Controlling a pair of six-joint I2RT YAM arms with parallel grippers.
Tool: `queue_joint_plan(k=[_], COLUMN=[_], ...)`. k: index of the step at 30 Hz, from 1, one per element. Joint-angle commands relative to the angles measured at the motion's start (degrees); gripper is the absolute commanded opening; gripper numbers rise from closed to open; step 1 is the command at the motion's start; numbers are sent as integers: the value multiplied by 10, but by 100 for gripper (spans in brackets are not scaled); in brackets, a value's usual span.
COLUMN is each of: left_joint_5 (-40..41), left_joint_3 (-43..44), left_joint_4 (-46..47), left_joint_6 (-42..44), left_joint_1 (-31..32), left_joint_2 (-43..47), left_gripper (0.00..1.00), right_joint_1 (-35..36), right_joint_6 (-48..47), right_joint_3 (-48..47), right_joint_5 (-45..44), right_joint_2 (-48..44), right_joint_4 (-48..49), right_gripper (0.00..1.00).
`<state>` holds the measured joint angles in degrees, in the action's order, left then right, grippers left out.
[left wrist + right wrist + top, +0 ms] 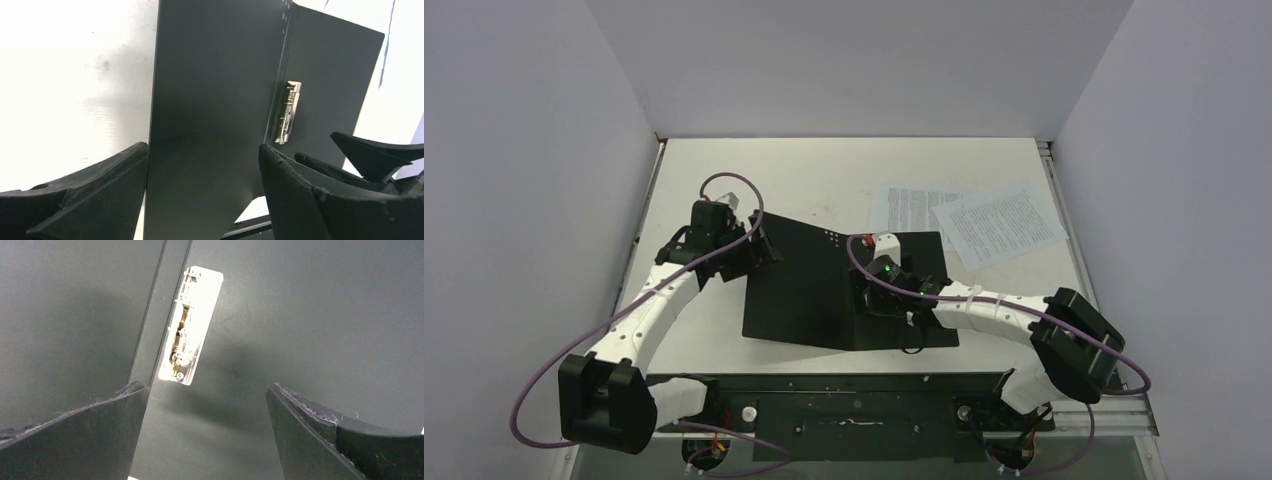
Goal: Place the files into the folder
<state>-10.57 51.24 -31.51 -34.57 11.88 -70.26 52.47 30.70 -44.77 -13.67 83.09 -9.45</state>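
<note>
The folder (809, 290) lies open in the middle of the table, black inside up, with a metal clip (190, 325) by its spine. In the left wrist view its left flap (215, 100) looks tilted up off the table. My left gripper (762, 250) is open at the folder's far left edge, and the flap fills the gap between its fingers (203, 147). My right gripper (876, 290) is open and empty over the right half, just near of the clip (207, 386). The files, two white printed sheets (999, 225) (904, 208), lie overlapping at the back right, beyond the folder.
White walls close in the table on the left, back and right. A metal rail (1064, 220) runs along the right edge. The arm bases stand on a dark plate (854, 410) at the near edge. My right gripper's fingers show in the left wrist view (370, 155).
</note>
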Motion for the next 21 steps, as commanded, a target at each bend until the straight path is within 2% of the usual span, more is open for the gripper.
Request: queue_joint_plan(k=[1, 12, 17, 21], left_joint_5=[59, 51, 52, 59], left_joint_3=[7, -29, -47, -51], left_joint_4=[-42, -64, -68, -66], left_joint_6=[39, 64, 63, 52], left_joint_1=[-2, 7, 15, 43], left_joint_2=[54, 128, 153, 162], left_gripper=[78, 87, 89, 90], right_joint_1=[-3, -3, -3, 3], right_joint_6=[10, 26, 34, 39], right_joint_3=[-33, -89, -104, -113], right_joint_5=[1, -2, -19, -29], right_joint_2=[28, 104, 132, 153], right_joint_4=[24, 29, 30, 26], right_gripper=[91, 100, 90, 78])
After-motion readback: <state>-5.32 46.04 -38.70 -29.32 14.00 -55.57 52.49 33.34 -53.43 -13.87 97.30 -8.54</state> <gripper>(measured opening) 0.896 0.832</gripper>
